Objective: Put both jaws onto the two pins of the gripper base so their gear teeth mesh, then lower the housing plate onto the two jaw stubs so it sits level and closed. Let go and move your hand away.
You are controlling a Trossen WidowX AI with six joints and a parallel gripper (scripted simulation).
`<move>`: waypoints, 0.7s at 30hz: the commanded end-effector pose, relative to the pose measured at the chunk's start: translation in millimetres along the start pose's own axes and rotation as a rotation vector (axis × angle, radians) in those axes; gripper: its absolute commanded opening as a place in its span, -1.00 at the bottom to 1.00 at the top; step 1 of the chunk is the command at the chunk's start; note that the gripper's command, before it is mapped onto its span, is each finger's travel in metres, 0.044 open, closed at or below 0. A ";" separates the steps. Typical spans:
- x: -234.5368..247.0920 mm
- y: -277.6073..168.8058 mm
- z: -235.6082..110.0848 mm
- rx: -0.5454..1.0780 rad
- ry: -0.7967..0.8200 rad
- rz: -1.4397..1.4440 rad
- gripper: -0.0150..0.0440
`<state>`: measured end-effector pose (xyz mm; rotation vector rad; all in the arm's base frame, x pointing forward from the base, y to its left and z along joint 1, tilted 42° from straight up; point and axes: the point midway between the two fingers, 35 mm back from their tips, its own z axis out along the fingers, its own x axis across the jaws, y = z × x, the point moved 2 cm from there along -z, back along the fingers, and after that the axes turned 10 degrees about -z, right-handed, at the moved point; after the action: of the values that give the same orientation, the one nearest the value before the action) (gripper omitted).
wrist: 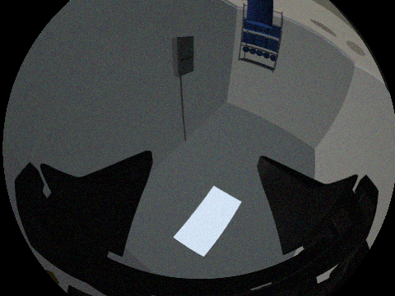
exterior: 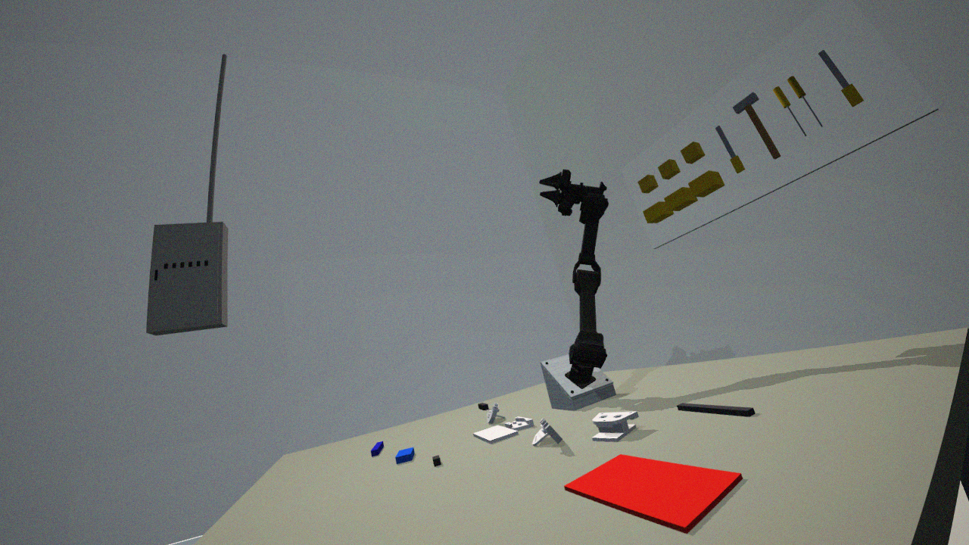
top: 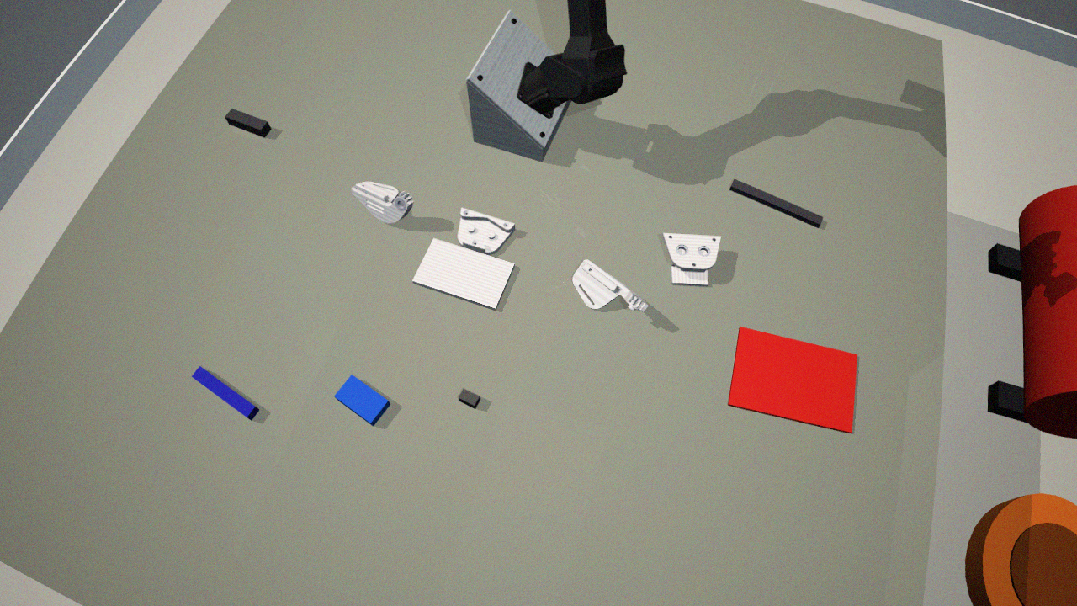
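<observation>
The white gripper base stands on its foot, right of centre, with two round features on its top. One white jaw lies tilted at the left, apart from it. The other white jaw lies between the base and the white slab, toothed end towards the base. A white plate with two short bosses, seemingly the housing plate, lies beside the slab. My gripper is open and empty, high above the table and far from all parts; it is out of the top view.
A white slab and a red plate lie flat. Blue blocks, dark blocks and a long dark bar lie around the parts. The arm's wedge mount stands at the back.
</observation>
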<state>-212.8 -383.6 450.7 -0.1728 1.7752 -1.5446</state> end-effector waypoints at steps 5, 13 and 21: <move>0.0 0.0 0.0 0.000 0.000 0.000 0.60; 0.0 0.0 0.0 0.000 0.000 0.000 -0.11; 0.0 0.0 0.0 0.000 0.000 0.000 -0.49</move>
<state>-212.8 -383.6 450.7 -0.1728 1.7752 -1.5446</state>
